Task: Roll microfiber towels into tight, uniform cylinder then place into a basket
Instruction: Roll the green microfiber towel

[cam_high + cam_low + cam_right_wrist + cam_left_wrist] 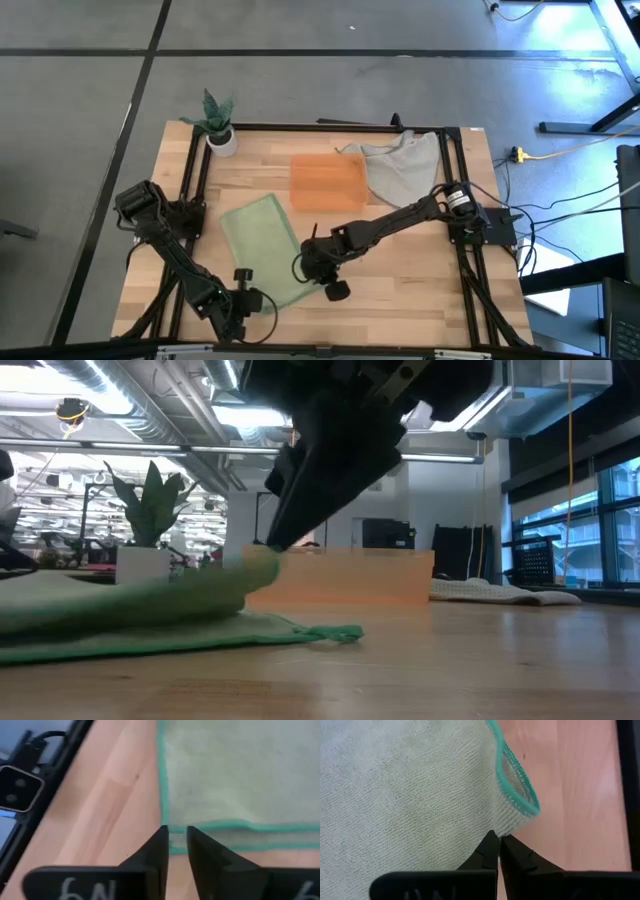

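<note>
A pale green towel with a teal hem lies spread on the wooden table, and its near edge is turned up into a thick fold. My left gripper is at the towel's near left corner, fingers closed together. My right gripper is at the near right corner, fingers nearly together. The orange tray stands just beyond the towel's far end. My left gripper has its fingertips at the towel's near edge beside the curled hemmed corner. It comes in low from the table's near side. The fingertips cover the exact contact point. My right gripper is just above the towel's hemmed edge at its near right corner, coming down at a slant from the right. In the low view the fingers are just above the raised fold's end. The rest of the towel lies on the table.
A grey towel lies crumpled at the table's far right, beside the orange tray. A small white plant pot stands at the far left corner. A black frame borders the table's sides. Bare wood lies to the near right.
</note>
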Tool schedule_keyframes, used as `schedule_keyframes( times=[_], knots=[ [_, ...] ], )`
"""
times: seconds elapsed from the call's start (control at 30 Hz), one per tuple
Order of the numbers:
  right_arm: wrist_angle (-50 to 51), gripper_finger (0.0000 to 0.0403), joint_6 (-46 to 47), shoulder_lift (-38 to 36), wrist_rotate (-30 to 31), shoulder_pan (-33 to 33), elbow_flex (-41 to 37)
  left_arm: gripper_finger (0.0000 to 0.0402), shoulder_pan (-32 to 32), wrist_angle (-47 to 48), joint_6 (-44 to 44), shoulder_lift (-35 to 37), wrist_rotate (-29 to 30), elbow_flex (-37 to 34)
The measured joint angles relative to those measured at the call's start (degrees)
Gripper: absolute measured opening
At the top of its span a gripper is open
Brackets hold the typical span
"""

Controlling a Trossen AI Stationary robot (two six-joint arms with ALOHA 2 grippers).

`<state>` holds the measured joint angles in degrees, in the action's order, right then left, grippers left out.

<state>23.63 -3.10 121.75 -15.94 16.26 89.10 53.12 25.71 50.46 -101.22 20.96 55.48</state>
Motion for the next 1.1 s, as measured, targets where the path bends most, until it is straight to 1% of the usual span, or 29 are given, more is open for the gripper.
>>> schedule_keyframes(
  times=[0.23,0.33,0.43,0.53,0.8,0.97,1.1],
  knots=[
    [-2.49,0.0139,-8.85,0.02,0.22,1.84,0.00,0.0000,0.20,3.46,0.00,-0.03,-0.13,0.00],
    [-3.52,0.0151,-13.39,0.02,4.41,2.74,-0.89,0.0000,0.20,5.18,0.04,-0.03,-0.79,0.00],
    [-5.18,0.0155,-16.61,0.09,9.11,3.43,-2.90,0.0000,0.20,5.55,0.04,-0.03,-0.80,0.00],
    [-9.30,0.0155,-18.57,0.09,10.62,3.66,-5.03,0.0000,0.20,5.54,0.06,-0.03,-0.82,0.00],
    [-16.89,0.0155,-20.48,0.09,10.86,3.75,-10.32,0.0000,0.17,5.34,0.17,-0.03,-0.89,0.00],
    [-24.13,0.0155,-20.30,0.43,8.59,3.77,-13.38,0.0000,0.17,5.26,0.17,-0.03,-0.82,0.00],
    [-27.05,0.0155,-22.92,0.89,8.40,3.77,-14.71,0.0000,0.15,5.18,0.15,-0.03,-0.78,0.00]
  ],
)
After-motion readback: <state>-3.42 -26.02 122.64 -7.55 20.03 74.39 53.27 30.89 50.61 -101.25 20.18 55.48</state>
